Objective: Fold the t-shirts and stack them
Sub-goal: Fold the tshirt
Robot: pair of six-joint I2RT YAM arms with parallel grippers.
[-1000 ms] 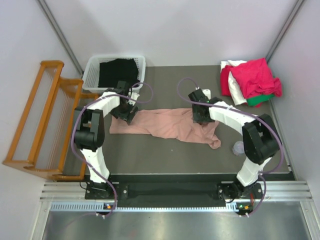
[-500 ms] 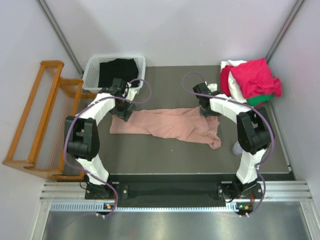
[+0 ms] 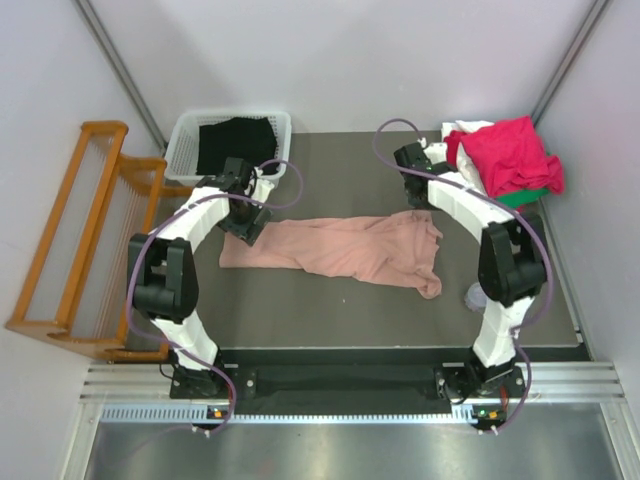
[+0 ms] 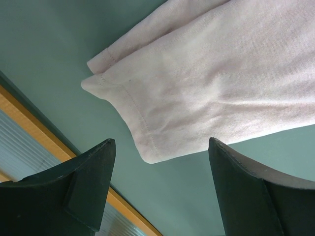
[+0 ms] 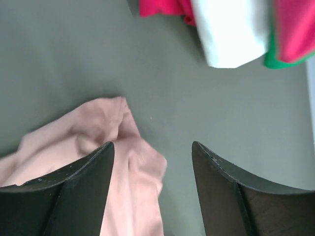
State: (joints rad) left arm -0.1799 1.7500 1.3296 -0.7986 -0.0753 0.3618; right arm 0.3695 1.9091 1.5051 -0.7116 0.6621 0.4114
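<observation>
A dusty-pink t-shirt (image 3: 340,250) lies rumpled and stretched sideways across the middle of the table, no print showing. My left gripper (image 3: 243,222) is open and empty just above its left end; in the left wrist view the hemmed corner (image 4: 197,88) lies beyond my left gripper (image 4: 160,162). My right gripper (image 3: 419,190) is open and empty just behind the shirt's right end; the pink cloth (image 5: 98,142) lies under its left finger (image 5: 74,196). A pile of crimson-pink (image 3: 510,150), white (image 3: 470,185) and green (image 3: 522,200) shirts sits at the back right.
A white basket (image 3: 185,135) holding black cloth stands at the back left. A wooden rack (image 3: 85,240) stands off the table's left edge. A small clear object (image 3: 477,295) lies near the right arm. The pile's white shirt (image 5: 231,34) shows in the right wrist view.
My right gripper has lifted off the pink shirt's right end and moved back toward the pile, leaving the cloth on the table. My left gripper has risen a little.
</observation>
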